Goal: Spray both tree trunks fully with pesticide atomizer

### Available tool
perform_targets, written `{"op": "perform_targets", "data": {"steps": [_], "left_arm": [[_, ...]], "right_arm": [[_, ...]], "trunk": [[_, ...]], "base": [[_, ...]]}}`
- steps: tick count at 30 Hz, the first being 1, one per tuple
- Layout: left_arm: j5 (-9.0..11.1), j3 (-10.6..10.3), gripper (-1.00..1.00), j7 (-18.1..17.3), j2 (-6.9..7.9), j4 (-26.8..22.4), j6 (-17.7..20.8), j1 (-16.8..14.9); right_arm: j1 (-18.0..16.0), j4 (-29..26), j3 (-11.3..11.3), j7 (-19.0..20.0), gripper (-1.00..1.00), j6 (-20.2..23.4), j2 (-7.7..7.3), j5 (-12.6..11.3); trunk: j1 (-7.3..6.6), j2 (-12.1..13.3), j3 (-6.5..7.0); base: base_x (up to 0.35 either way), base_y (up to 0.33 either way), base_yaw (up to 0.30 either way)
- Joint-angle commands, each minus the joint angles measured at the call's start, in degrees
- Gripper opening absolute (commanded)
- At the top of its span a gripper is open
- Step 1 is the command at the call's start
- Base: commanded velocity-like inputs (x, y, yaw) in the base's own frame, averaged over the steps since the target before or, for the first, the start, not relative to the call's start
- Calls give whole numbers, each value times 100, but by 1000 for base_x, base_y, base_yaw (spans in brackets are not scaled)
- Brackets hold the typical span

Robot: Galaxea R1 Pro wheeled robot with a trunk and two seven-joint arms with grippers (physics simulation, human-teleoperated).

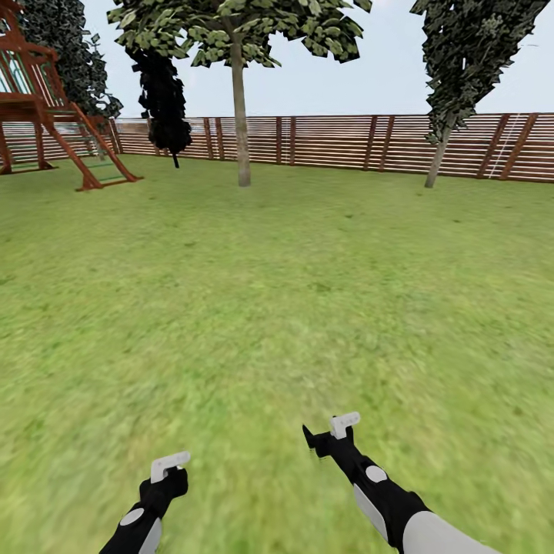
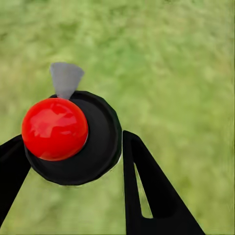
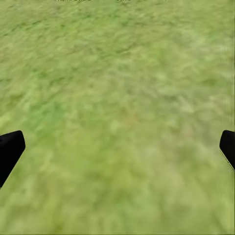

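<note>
- The pesticide atomizer (image 2: 73, 139) is sitting between the two black fingers of the left tool (image 2: 78, 161), seen end-on in the left wrist view: a round black body with a glossy red ball (image 2: 55, 128) on its near face and a grey wedge-shaped tip (image 2: 65, 78) pointing out past its rim toward the grass. Its long axis seems to be running along the camera's line of sight, though I cannot tell this for sure.
- The left tool is pinching the atomizer, one finger (image 2: 12, 169) pressing one side of the body and the other finger (image 2: 147, 191) standing just beside the opposite side.
- In the head view the left tool (image 1: 171, 466) is hanging low over the lawn (image 1: 269, 308), at the left.
- The right tool (image 1: 332, 432) is hovering over the grass at the right; its fingers (image 3: 10, 152) are standing spread wide, with nothing between them.
- One tree trunk (image 1: 241, 123) is rising straight and pale near the wooden fence (image 1: 346, 142), well apart from both tools; a second, leaning trunk (image 1: 438, 158) is standing further right.
- A red-brown play frame (image 1: 54, 115) is standing at the far left.
</note>
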Motion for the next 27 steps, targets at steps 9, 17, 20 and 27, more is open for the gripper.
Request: {"op": "perform_targets", "data": {"steps": [9, 17, 20, 27], "left_arm": [[-52, 48, -100, -32, -5, 16, -10, -5], [-51, 48, -100, -32, 2, 12, -10, -5], [-51, 48, -100, -32, 2, 8, -10, -5], [-51, 48, -100, -32, 8, 8, -10, -5]], "right_arm": [[-6, 2, 26, 26, 100, -22, -2, -69], [-6, 2, 17, 11, 100, -23, 4, -102], [-6, 8, 17, 10, 100, -16, 14, -104], [-6, 6, 17, 10, 100, -17, 16, -104]], "trunk": [[3, -2, -5], [3, -2, -10], [3, -2, -28], [3, -2, -78]], "base": [[340, 0, 0], [340, 0, 8], [340, 0, 130], [340, 0, 160]]}}
